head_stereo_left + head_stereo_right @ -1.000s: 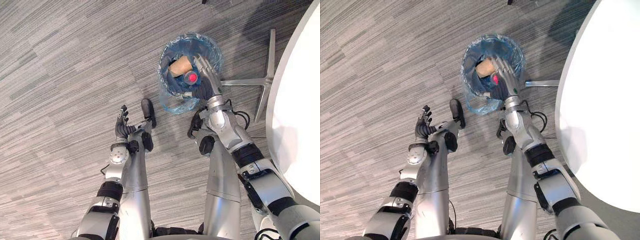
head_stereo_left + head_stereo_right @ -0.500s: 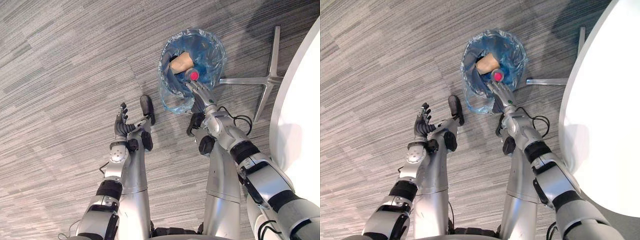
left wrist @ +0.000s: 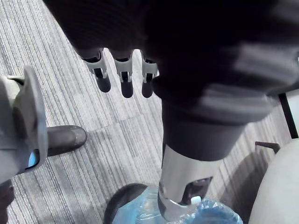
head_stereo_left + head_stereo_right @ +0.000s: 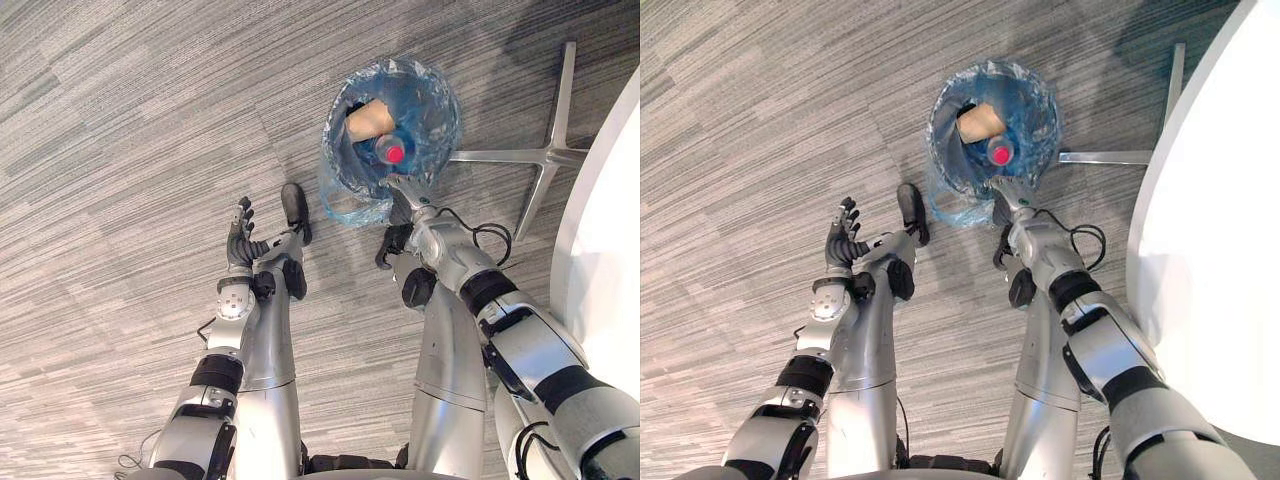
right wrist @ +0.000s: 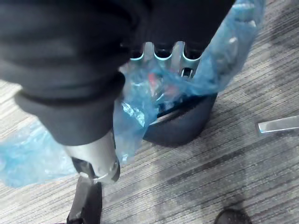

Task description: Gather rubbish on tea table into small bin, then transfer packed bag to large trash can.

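So, floor: grey striped carpet [image 4: 120, 150] lay under everything.
Small bin: the dark small bin [image 5: 180, 128] stood upright on the carpet, in front of the robot and a little to its right.
Blue bag: a blue bag [image 4: 432, 95] lined the bin, its crumpled film folded over the rim and hanging down the near side of the wall.
Rubbish: a bottle with a red cap [image 4: 392, 152] lay inside the bag near the middle, cap up; a brown paper cup [image 4: 368, 118] lay on its side just beside it, toward the far rim.
Right hand: the right hand [image 4: 408, 195] was at the bin's near rim, reaching into the loose film of the bag; in the right wrist view the blue film covered its far end, so whether it pinched the bag could not be told.
Left hand: the left hand [image 4: 240, 238] was held over bare carpet, to the left of the bin and apart from it; its fingers [image 3: 122, 79] were straight, slightly spread and held nothing.
Table: the white table [image 4: 610, 260] curved along the robot's right side, apart from the bin.
Metal base: a silver metal base [image 4: 545, 155] with flat spokes lay on the carpet between the bin and the table.
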Tool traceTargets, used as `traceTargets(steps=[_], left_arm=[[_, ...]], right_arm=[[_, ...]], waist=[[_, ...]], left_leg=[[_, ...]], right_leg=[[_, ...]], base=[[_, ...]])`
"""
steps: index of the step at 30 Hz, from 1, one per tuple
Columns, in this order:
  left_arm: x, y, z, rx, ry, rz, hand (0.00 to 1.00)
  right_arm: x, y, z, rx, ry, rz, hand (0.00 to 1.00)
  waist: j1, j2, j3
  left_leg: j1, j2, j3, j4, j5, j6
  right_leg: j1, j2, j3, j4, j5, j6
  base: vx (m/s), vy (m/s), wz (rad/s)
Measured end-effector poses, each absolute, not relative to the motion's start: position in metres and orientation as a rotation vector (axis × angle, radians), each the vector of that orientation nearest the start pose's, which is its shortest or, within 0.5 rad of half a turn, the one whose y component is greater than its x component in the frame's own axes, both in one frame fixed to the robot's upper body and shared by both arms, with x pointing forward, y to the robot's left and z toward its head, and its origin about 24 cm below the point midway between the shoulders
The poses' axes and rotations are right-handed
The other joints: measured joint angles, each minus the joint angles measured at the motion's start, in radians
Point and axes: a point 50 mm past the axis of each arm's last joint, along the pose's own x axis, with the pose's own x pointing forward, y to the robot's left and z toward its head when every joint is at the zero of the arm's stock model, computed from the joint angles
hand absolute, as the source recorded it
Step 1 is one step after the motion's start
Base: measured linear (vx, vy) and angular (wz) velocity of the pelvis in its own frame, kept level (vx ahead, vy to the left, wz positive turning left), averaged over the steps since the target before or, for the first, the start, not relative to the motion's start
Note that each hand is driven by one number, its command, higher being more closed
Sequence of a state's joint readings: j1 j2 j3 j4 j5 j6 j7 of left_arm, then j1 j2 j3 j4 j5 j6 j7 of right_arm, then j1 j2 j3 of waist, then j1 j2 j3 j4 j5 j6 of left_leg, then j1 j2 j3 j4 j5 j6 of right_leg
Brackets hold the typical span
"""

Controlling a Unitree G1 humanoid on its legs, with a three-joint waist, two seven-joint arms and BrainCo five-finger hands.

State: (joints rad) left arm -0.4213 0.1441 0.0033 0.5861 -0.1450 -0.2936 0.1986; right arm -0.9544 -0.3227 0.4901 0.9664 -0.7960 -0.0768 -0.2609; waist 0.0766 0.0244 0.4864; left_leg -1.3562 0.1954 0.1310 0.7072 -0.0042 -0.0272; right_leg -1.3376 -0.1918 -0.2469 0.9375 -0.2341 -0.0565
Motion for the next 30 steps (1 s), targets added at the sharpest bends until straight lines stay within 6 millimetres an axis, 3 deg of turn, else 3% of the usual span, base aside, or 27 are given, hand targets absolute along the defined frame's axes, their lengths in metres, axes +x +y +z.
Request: traceTargets(steps=[19,30], left_arm=[[0.328,0.172,0.059,-0.007,-0.135,0.165,0.00],[0.325,0.160,0.048,-0.033,-0.069,0.153,0.00]], right_arm=[[0.396,-0.121,0.134,-1.388,-0.351,0.073,1.00],[0.369,-0.099,0.141,-1.110,-0.495,0.043,1.00]], waist=[[0.018,0.000,0.000],[0.013,0.000,0.000]], left_leg=[[-0.010,0.005,-0.004,0.028,0.000,0.000],[0.086,0.015,-0.006,0.027,-0.006,-0.001]], right_leg=[[-0.006,0.001,0.002,0.020,0.000,0.000],[0.092,0.014,0.001,0.008,0.000,0.000]], base=[[-0.01,-0.008,-0.01],[-0.05,-0.023,-0.03]])
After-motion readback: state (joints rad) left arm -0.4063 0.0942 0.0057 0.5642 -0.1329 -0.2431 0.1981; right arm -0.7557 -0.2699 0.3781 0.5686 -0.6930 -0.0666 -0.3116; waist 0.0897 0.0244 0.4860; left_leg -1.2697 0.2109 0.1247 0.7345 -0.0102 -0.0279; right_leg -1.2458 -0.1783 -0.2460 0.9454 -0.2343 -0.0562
